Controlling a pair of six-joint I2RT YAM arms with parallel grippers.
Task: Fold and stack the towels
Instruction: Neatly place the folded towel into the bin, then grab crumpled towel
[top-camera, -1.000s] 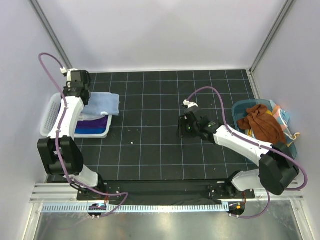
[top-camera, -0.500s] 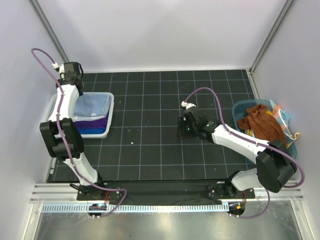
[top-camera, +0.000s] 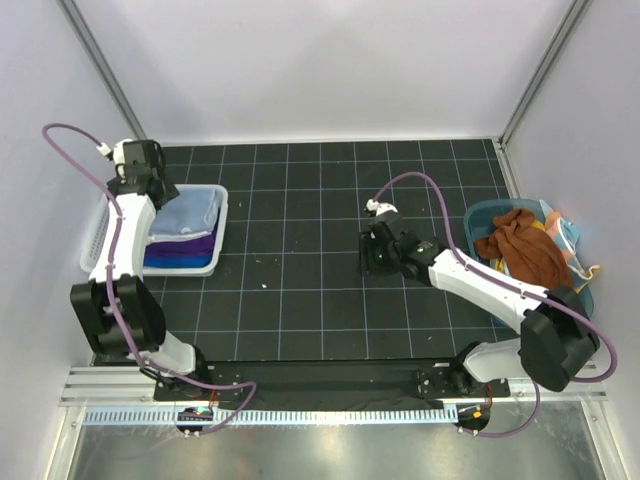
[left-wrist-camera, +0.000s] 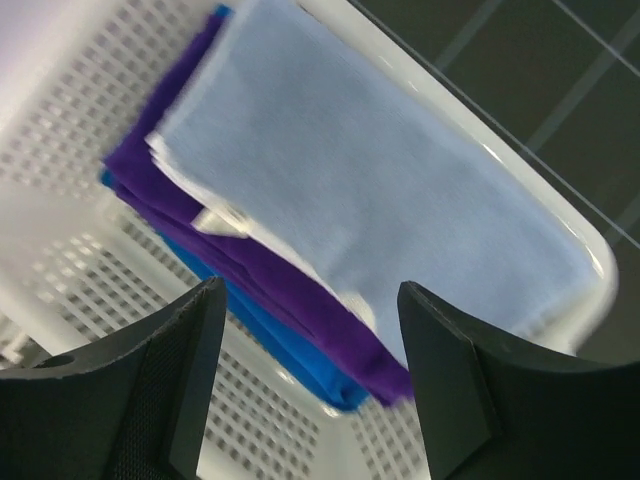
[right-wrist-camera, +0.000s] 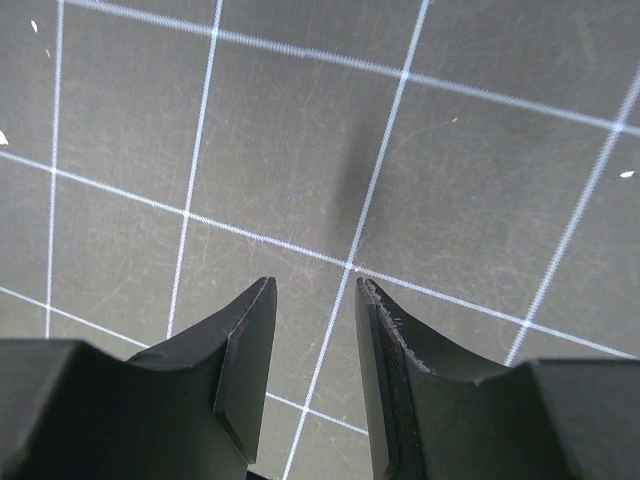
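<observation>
Now our left gripper (left-wrist-camera: 305, 300) has let go: its jaws stand apart above the white slatted basket (left-wrist-camera: 70, 130), and the light blue towel (left-wrist-camera: 380, 190), draped over the basket's right rim a second ago, lies inside atop the purple towel (left-wrist-camera: 260, 275). Our right gripper (right-wrist-camera: 315, 290), jaws slightly apart and empty, hovers over open gridded mat (top-camera: 300, 290) at centre; the rust brown towel (top-camera: 525, 250) sits in the teal tub (top-camera: 480, 215) at the mat's right edge.

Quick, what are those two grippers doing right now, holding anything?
Left gripper: open, holding nothing, above the light blue towel.
Right gripper: open, holding nothing.
</observation>
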